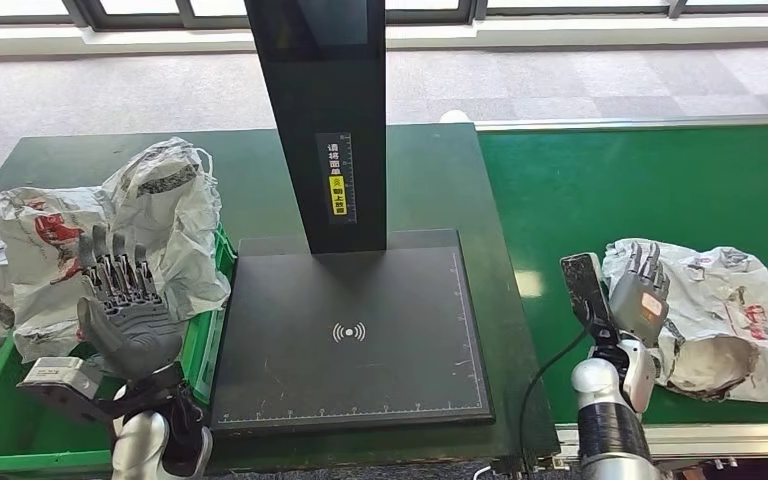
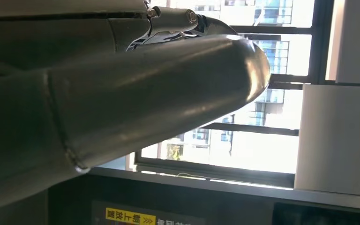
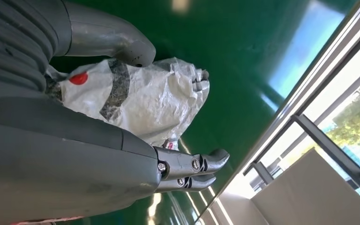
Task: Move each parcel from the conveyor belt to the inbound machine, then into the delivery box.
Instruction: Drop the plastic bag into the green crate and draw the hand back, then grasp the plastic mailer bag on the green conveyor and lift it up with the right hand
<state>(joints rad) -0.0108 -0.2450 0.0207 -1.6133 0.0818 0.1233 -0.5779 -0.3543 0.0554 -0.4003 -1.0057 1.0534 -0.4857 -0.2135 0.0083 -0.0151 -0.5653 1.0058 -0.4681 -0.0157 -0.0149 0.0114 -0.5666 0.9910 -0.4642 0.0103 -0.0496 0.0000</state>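
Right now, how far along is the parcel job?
Done: white parcels already sit in the green box. In hand: the right hand is open at the parcel on the belt, not gripping yet. Left: the scanner pad is bare; the left hand is open.

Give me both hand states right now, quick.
Left hand: open, fingers spread, holding nothing, raised over the green delivery box.
Right hand: open around the white parcel on the conveyor belt, not yet gripping.

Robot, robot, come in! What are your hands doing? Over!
Left hand open above the green box. Right hand open beside the parcel on the belt, not gripping. Scanner pad bare.
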